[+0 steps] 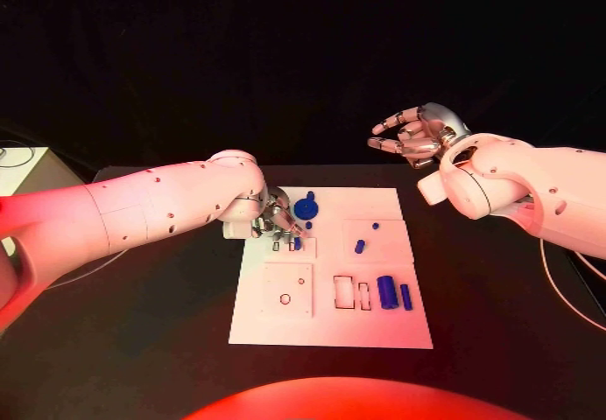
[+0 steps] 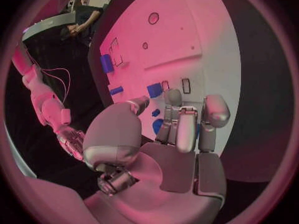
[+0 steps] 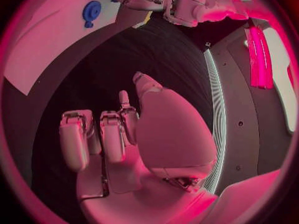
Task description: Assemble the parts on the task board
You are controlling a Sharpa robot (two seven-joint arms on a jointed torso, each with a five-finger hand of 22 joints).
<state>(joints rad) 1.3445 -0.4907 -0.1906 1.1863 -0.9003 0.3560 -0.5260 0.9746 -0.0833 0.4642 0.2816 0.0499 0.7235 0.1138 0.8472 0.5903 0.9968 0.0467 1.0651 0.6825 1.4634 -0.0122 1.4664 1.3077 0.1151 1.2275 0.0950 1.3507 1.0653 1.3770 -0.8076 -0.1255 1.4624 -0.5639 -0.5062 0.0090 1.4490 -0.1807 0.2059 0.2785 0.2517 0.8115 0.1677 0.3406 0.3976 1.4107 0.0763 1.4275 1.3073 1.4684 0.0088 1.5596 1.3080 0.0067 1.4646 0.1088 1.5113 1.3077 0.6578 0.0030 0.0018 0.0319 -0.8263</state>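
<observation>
White task board lies inside the black table's edges.

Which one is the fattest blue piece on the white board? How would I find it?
Find the white board in the middle of the black table. Go to its near right part, beside two empty rectangle outlines. The fat blue piece lies there, wider than the thin blue stick on its right.

- The right hand hangs over black table, fingers curled in, holding nothing.
- Left of it and nearer, the board carries a round blue part.
- The left hand reaches over the board.
</observation>
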